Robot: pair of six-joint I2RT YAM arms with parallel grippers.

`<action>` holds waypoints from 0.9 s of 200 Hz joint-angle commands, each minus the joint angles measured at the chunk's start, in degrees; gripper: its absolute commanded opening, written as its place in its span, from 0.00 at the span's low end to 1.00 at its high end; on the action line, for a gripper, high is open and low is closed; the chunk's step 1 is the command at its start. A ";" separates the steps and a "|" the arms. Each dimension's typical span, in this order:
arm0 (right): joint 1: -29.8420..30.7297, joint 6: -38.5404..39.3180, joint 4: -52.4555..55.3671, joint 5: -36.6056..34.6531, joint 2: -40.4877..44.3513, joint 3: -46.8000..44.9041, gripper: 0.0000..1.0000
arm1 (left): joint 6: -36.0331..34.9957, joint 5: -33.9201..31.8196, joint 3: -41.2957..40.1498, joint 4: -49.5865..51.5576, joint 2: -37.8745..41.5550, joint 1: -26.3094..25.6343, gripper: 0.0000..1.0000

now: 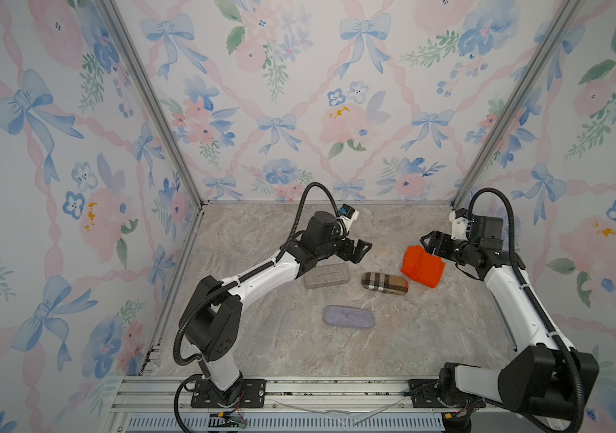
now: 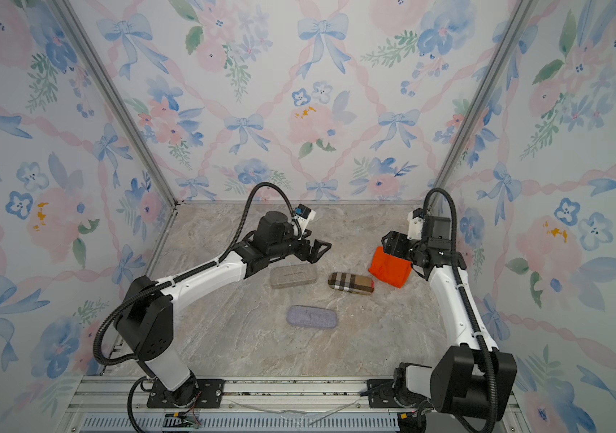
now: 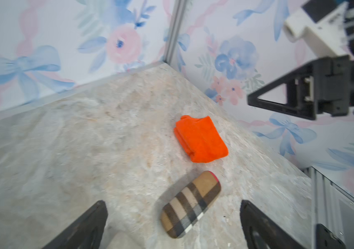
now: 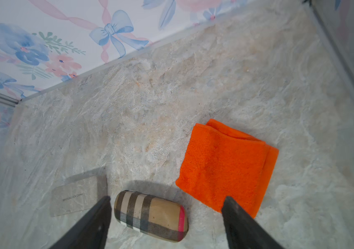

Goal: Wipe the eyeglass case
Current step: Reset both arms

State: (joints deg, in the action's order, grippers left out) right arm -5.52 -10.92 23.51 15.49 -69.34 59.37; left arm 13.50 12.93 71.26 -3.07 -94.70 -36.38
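Closest to the top camera runs the aluminium rail (image 1: 336, 388) that carries both arm bases. Just past it, on the marble-patterned table (image 1: 280, 356), a lilac fabric case (image 1: 349, 317) lies flat and alone, well apart from either arm. Further back, a grey rectangular case (image 1: 327, 275) and a plaid eyeglass case (image 1: 384, 286) lie end to end, near each other but not touching. A folded orange cloth (image 1: 422, 270) lies just beside the plaid one's red-trimmed end, with a strip of bare table between them.

The task does not say which case is meant. I judge the plaid one likeliest: both wrist views frame it between their fingers, and the cloth lies next to it.

The left end effector (image 1: 362, 252) hovers behind the gap between the grey and plaid cases, fingers spread wide and empty. The right end effector (image 1: 431, 243) hangs above the cloth's far corner, also spread wide and holding nothing.

The cloth is folded into a thick pad, which offers a raised edge to pinch and a broad face to wipe with. It lies on the right arm's side, so that arm has probably just let go of it. The plaid case rests with its curved shell upward and would likely skid under a wipe, but the left arm is high above the table, not placed to brace it.
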 commanded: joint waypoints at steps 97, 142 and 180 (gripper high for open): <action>8.78 11.15 -62.63 -22.10 12.04 -44.32 0.96 | -7.05 -29.03 -50.88 -28.34 33.67 25.22 0.98; 8.69 11.34 -80.31 -22.33 -6.13 -46.24 0.96 | -13.87 -26.63 -58.05 -47.23 24.44 26.59 0.98; 7.22 10.21 -90.83 -21.60 -17.32 -46.41 0.96 | -16.12 -23.87 -59.13 -57.28 16.74 28.17 0.98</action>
State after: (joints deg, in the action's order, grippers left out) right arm 2.70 -0.40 -55.16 -6.44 -83.02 13.65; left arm 0.86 -13.37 13.19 -48.16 -75.57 -9.34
